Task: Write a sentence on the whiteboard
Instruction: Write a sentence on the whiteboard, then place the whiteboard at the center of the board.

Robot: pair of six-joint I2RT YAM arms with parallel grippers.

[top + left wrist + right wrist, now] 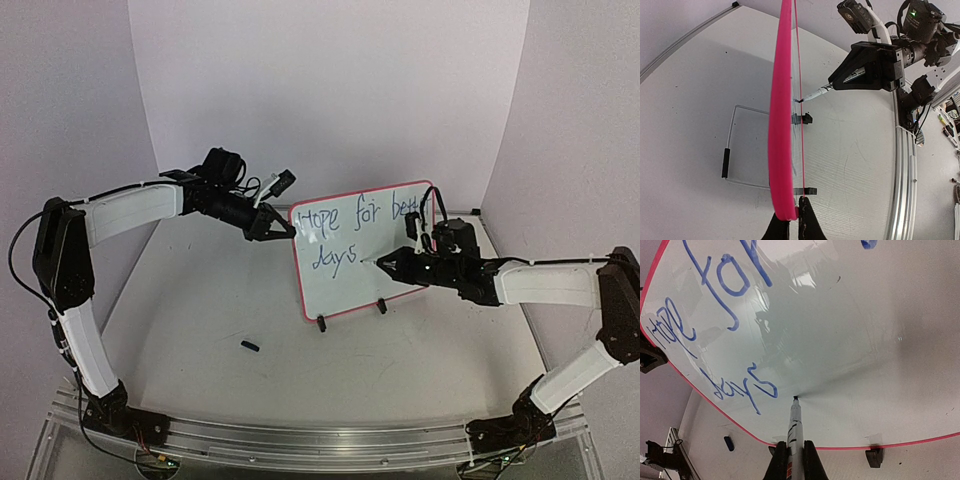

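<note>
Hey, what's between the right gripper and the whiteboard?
A marker: the right gripper holds it, tip touching the whiteboard. The right wrist view shows it.

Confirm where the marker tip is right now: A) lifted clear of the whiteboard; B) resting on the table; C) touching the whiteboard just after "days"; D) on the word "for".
C: in the right wrist view, the marker in the right claw has its tip against the whiteboard, just past the word days.
</note>
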